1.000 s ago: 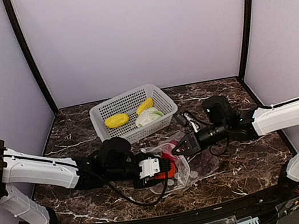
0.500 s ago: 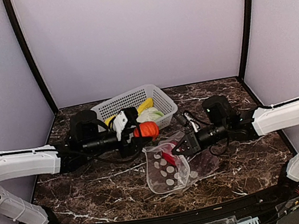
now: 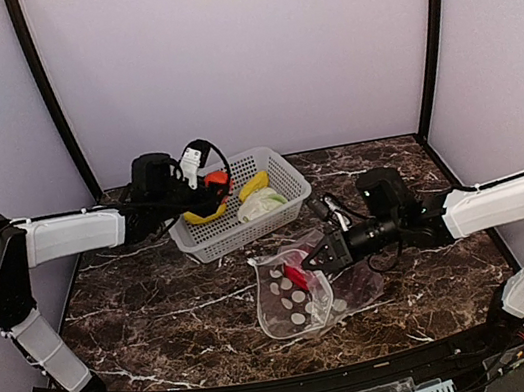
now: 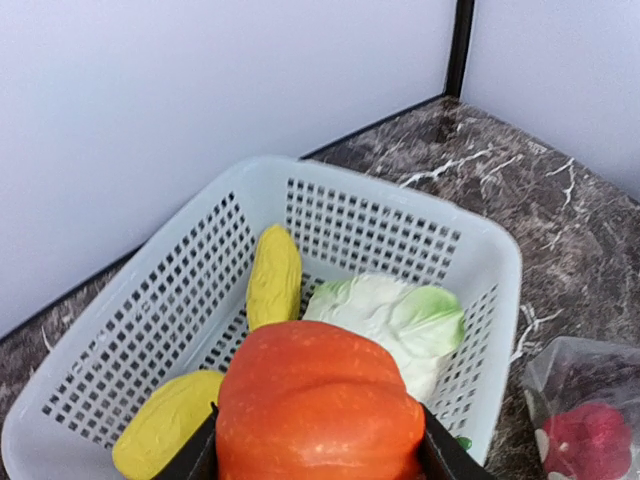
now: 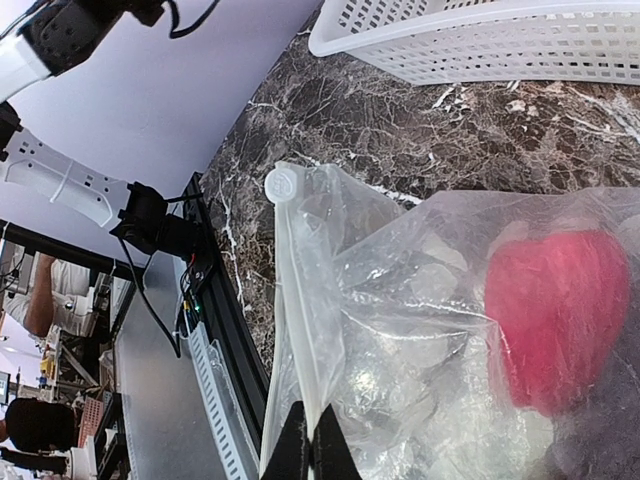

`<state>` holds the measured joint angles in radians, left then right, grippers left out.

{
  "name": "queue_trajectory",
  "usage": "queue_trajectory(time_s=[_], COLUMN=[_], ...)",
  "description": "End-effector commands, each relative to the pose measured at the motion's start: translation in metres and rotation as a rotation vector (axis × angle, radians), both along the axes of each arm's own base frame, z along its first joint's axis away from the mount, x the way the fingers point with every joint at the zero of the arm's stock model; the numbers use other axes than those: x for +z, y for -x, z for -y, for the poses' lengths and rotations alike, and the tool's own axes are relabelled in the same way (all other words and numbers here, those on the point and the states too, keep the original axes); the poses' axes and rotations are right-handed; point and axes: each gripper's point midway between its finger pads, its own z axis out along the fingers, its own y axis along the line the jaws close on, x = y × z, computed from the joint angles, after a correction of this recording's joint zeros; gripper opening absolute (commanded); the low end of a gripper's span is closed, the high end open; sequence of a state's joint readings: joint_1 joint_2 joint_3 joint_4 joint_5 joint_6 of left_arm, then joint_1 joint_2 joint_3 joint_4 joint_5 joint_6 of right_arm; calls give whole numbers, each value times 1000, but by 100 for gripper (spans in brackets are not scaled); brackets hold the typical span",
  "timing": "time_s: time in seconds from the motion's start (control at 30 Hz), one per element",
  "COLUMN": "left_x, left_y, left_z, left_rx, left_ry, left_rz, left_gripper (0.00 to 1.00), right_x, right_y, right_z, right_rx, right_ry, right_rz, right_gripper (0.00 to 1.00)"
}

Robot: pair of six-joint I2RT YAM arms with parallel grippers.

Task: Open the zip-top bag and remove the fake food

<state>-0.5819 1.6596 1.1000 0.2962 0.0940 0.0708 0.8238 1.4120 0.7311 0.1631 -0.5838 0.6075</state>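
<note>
Clear zip-top bag (image 3: 295, 304), printed with white dots, lies crumpled on the marble table (image 3: 161, 315); one red piece (image 5: 558, 320) shows inside. The right gripper (image 5: 308, 436) is clenched on the bag's zip edge. Beyond, one white basket (image 3: 248, 231) holds two yellow pieces (image 4: 273, 275) and one green-white leafy piece (image 4: 385, 310). Above it, the left gripper (image 3: 210, 181) grasps one orange piece (image 4: 320, 400).

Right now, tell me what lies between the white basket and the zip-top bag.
Nothing but a bare strip of marble table separates the basket from the zip-top bag; the right wrist view shows it.
</note>
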Motion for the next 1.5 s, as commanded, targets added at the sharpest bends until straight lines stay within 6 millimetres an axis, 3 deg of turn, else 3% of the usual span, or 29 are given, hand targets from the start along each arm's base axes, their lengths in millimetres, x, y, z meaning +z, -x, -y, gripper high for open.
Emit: queue_trajectory(time_s=[0.0, 0.03, 0.07, 0.1, 0.13, 0.17, 0.2, 0.23, 0.27, 0.3, 0.47, 0.63, 0.87, 0.93, 1.0, 1.03, 1.07, 1.1, 1.13, 1.17, 1.2, 1.23, 1.27, 1.3, 1.33, 1.37, 1.4, 1.43, 1.47], left_x=[-20, -15, -28, -24, -39, -33, -48, -42, -55, -48, -64, -77, -60, -46, -13, -13, 11, 8, 30, 25, 44, 36, 52, 44, 58, 47, 59, 48, 57], left_y=[-29, -37, -45, -52, -59, -67, -73, -80, -84, -91, -113, -125, -119, -114, -104, -97, -89, -80, -69, -59, -46, -36, -22, -13, 4, 16, 35, 47, 66], left_z=[-7, -5, -4, -1, 0, 3, 4, 7, 8, 11, 13, 0, 4, 4, 4, 5, 4, 4, 4, 2, 5, 3, 6, 4, 10, 11, 19, 21, 30], left_rx=[55, 58, 63, 60, 63, 59, 61, 60, 57, 59, 88, 123, 55, 44, 21, 1, -10, -26, -39, -48, -65, -74, -88, -89, -114, -128, -164, -190, -230], left_ry=[10, 3, -18, -24, -40, -31, -45, -41, -60, -54, -86, -101, -96, -73, -29, -14, 11, 15, 34, 26, 39, 22, 32, 14, 25, 12, 25, -5, 1], left_rz=[-89, -74, -93, -80, -104, -91, -115, -97, -117, -102, -125, -164, -159, -138, -79, -66, -22, -10, 34, 46, 87, 95, 134, 148, 186, 199, 236, 247, 284], left_gripper=[47, 48, 48, 49, 49, 50, 50, 51, 51, 53, 59, 61, 76, 78, 79, 79, 79, 79, 79, 79, 79, 79, 79, 79, 79, 79, 78, 78, 78], right_x=[9, 9, 9, 9, 9, 8, 8, 8, 8, 8, 8, 9, 9, 10, 11, 12, 12, 13, 14, 15, 16, 16, 17, 17, 18, 18, 19, 19, 20], right_y=[-1, -1, -1, -1, -1, -1, -1, -1, -1, -1, -2, -3, -4, -5, -5, -6, -6, -7, -7, -7, -8, -8, -8, -8, -9, -9, -9, -9, -9], right_z=[2, 1, 2, 2, 2, 2, 2, 2, 3, 3, 2, 1, -3, -4, -5, -5, -5, -6, -7, -7, -8, -9, -10, -11, -11, -12, -13, -13, -13], right_rx=[-8, -6, -6, -7, -7, -7, -9, -10, -10, -12, -13, -10, 0, 2, 4, 5, 7, 9, 13, 13, 16, 19, 21, 25, 26, 28, 30, 31, 32], right_ry=[-36, -38, -39, -38, -39, -37, -38, -38, -38, -38, -37, -39, -39, -36, -36, -36, -36, -37, -38, -40, -42, -43, -44, -47, -48, -48, -50, -51, -53], right_rz=[23, 22, 22, 22, 22, 19, 19, 20, 20, 18, 19, 20, 19, 21, 25, 25, 26, 28, 29, 29, 32, 33, 32, 34, 35, 35, 35, 35, 38], right_gripper=[0, 0, 0, 0, 0, 0, 0, 0, 0, 0, 0, 0, 0, 0, 0, 0, 0, 0, 0, 0, 0, 0, 0, 0, 0, 0, 0, 0, 0])
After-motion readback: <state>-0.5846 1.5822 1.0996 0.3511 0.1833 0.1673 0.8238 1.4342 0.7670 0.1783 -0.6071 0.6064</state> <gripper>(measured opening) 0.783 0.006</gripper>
